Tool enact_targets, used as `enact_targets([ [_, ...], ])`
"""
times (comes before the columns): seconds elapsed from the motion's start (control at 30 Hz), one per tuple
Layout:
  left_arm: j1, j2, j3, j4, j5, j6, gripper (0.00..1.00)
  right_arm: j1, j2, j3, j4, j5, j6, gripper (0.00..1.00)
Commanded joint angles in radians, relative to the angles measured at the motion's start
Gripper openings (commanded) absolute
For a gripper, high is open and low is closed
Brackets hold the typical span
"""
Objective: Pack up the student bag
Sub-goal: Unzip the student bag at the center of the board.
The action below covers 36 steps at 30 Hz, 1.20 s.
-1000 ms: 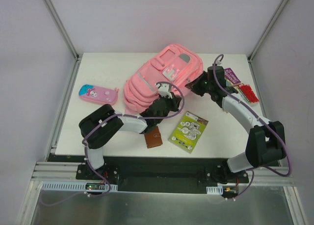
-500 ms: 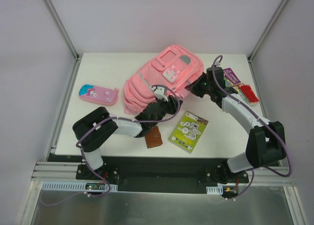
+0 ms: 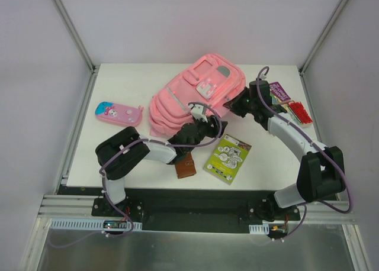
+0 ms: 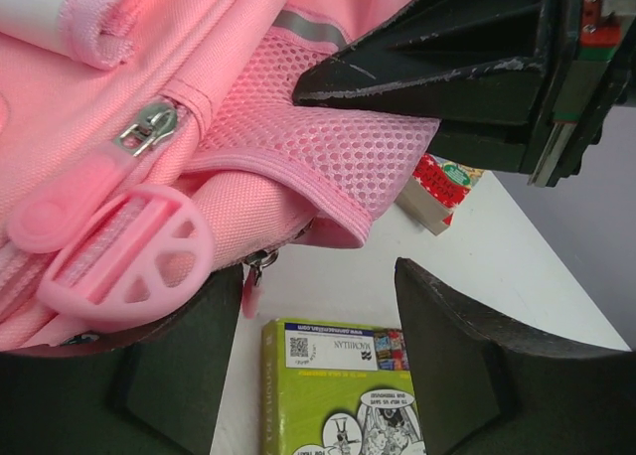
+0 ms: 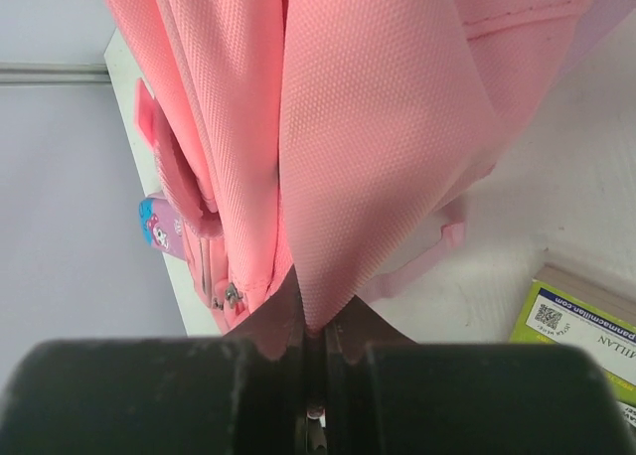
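The student bag (image 3: pixel 195 90), a large pink backpack, lies at the back middle of the table. My right gripper (image 3: pixel 234 104) is at its right side, shut on a fold of its pink fabric (image 5: pixel 378 177), with the pinch at the jaw tips (image 5: pixel 316 328). My left gripper (image 3: pixel 202 113) hovers at the bag's near edge. In the left wrist view it (image 4: pixel 316 276) stands open with a small zipper pull hanging loose between its fingers. A metal zipper slider (image 4: pixel 149 127) and a round pink rubber pull (image 4: pixel 129 266) sit just left of it, under the mesh side pocket (image 4: pixel 338 157).
A green comic book (image 3: pixel 228 158) lies right below the left gripper, with a brown wallet (image 3: pixel 185 165) beside it. A pink cartoon pencil case (image 3: pixel 118 113) lies at the left. A purple card (image 3: pixel 279 92) and a red item (image 3: pixel 299 112) lie at the right edge.
My left gripper has gone from shut to open at the bag's near edge, and its wrist has shifted a little. The bag's top has moved slightly. The right arm has held still.
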State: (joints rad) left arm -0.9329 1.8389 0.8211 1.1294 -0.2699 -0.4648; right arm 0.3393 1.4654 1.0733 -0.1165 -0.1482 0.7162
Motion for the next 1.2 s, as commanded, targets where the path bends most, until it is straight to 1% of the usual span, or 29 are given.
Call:
enact_targets([
  [0.0,0.029,0.054,0.061,0.033,-0.124,0.028,0.63,0.032,-0.094,0.051,-0.025,-0.108,0.019,0.01],
  [0.13,0.028,0.068,0.075,0.043,-0.141,0.032,0.47,0.032,-0.114,0.047,-0.026,-0.093,0.016,0.01],
  [0.17,0.029,0.066,0.067,0.055,-0.152,0.028,0.38,0.033,-0.114,0.047,-0.028,-0.091,0.014,0.01],
  [0.2,0.028,0.063,0.061,0.058,-0.158,0.026,0.32,0.033,-0.114,0.047,-0.028,-0.091,0.012,0.01],
  [0.23,0.029,0.060,0.055,0.062,-0.167,0.022,0.28,0.033,-0.112,0.047,-0.029,-0.091,0.012,0.01],
  [0.27,0.029,0.057,0.046,0.067,-0.178,0.022,0.21,0.033,-0.111,0.045,-0.029,-0.094,0.012,0.01],
  [0.37,0.028,0.046,0.033,0.069,-0.183,0.026,0.11,0.032,-0.103,0.045,-0.029,-0.097,0.012,0.01],
  [0.4,0.029,0.043,0.030,0.070,-0.181,0.025,0.02,0.032,-0.100,0.043,-0.029,-0.094,0.009,0.01],
  [0.43,0.029,0.036,0.029,0.070,-0.181,0.028,0.00,0.033,-0.102,0.042,-0.029,-0.093,0.009,0.01],
  [0.63,0.028,0.011,0.006,0.078,-0.160,0.035,0.00,0.030,-0.091,0.036,-0.029,-0.082,0.000,0.01],
  [0.8,0.025,-0.021,-0.052,0.110,-0.132,0.040,0.00,0.015,-0.056,0.046,-0.029,-0.080,-0.014,0.01],
  [0.97,0.023,-0.062,-0.112,0.118,-0.114,0.052,0.00,-0.017,-0.031,0.062,-0.029,-0.100,-0.021,0.01],
  [1.17,0.022,-0.087,-0.158,0.107,-0.123,0.063,0.00,-0.063,-0.022,0.057,-0.029,-0.108,-0.032,0.01],
])
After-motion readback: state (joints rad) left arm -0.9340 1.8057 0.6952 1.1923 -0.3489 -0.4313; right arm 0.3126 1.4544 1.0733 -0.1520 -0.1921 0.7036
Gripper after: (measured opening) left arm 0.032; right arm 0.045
